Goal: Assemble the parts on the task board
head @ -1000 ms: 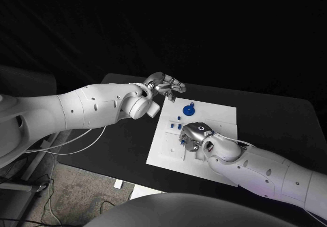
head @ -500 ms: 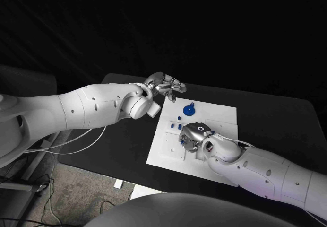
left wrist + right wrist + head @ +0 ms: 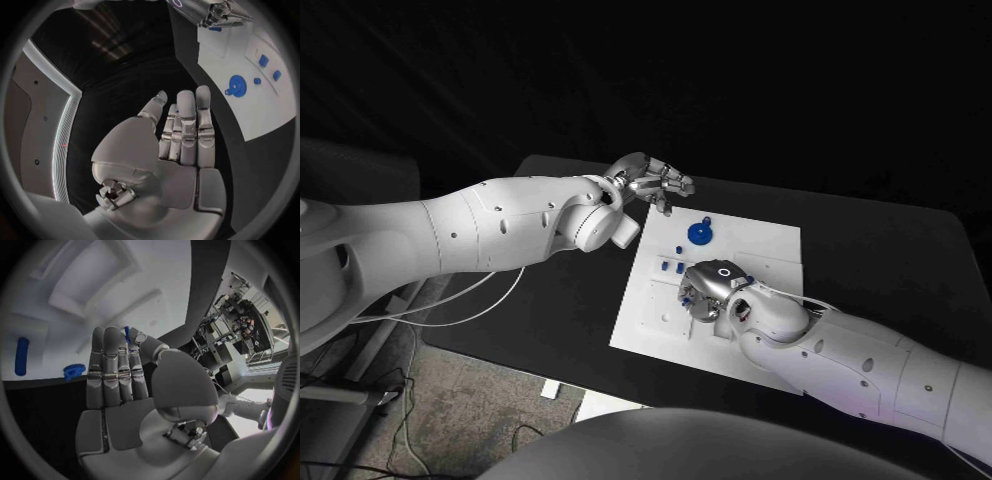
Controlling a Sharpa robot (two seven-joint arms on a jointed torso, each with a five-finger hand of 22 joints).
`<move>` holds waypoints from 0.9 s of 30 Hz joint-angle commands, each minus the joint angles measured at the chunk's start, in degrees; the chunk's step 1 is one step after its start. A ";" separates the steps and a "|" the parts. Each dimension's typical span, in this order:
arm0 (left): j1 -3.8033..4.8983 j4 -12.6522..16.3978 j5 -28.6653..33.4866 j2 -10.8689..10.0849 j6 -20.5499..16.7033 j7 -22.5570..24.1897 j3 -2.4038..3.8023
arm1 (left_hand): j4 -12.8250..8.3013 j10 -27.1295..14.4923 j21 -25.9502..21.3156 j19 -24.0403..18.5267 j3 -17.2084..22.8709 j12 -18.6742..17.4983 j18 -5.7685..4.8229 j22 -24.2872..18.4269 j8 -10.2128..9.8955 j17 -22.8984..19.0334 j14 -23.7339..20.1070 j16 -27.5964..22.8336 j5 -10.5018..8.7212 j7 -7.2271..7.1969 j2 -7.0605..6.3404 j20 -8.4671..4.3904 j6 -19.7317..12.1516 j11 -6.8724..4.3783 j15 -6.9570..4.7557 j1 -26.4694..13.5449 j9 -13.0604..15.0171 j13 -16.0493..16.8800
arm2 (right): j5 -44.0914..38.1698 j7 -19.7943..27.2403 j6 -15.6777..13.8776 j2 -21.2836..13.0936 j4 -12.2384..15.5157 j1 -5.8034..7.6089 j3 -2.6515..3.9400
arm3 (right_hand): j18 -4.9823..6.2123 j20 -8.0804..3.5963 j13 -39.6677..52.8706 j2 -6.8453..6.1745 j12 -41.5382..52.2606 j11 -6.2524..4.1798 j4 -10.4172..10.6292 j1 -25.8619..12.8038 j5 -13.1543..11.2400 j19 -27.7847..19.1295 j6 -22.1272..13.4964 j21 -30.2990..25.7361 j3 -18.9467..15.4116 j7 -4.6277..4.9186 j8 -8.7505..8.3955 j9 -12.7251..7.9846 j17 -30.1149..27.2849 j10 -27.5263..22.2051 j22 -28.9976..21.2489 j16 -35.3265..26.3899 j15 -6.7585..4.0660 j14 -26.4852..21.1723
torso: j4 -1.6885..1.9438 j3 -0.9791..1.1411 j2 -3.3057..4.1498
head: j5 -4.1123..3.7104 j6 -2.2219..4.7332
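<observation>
The table is black, and the white board lies at its middle. The left arm reaches in from nine o'clock and the right arm from four o'clock.

The left hand hangs over bare table just off the board's eleven o'clock corner. Its wrist view shows the fingers straight, side by side and gripping nothing, with the board off beyond them.

The right hand sits low over the board's centre. Its wrist view shows the fingers stretched flat over the white surface, while the thumb and the nearest finger pinch a slim blue peg at the tips.

A round blue disc lies on the board at twelve o'clock from the right hand, well apart from it. Small blue blocks sit just at that hand's ten o'clock. In the right wrist view a blue gear and a blue bar lie on the board beside the fingers.
</observation>
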 commanded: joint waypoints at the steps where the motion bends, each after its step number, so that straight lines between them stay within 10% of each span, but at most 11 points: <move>1: 0.06 0.03 0.33 0.18 0.74 0.31 0.05 | 0.23 0.04 -0.21 0.18 -0.16 -0.17 0.64 0.57 -0.22 0.08 0.23 -0.21 -0.08 0.01 -0.06 0.06 0.01 0.19 0.12 -0.13 0.08 -0.01 | -0.26 0.20 1.35 0.04 -0.07 -0.06 -0.04 | 0.61 -0.04 0.08 0.38 0.26 -0.04 -0.11 -0.02 0.41 0.48 0.47 -0.20 0.11 0.01 0.23 0.10 0.09 0.44 0.04 -0.34 -0.41 0.17 | 0.02 0.02 0.01 | -0.09 0.00; 27: 0.06 0.14 0.33 0.33 0.88 0.26 0.05 | 0.34 -0.07 -0.39 0.25 -0.24 -0.14 0.66 0.61 -0.21 0.17 0.24 -0.30 -0.08 0.03 -0.05 0.08 -0.07 0.22 0.14 -0.07 0.09 -0.01 | 0.00 -0.47 4.71 1.26 -1.78 -0.05 -0.08 | 0.55 0.03 0.08 0.58 0.25 0.02 -0.07 -0.19 0.61 0.61 0.23 -0.87 -0.04 0.07 0.21 0.11 0.05 0.22 0.46 -0.44 -0.35 0.06 | 0.15 -0.07 -0.01 | -0.13 0.00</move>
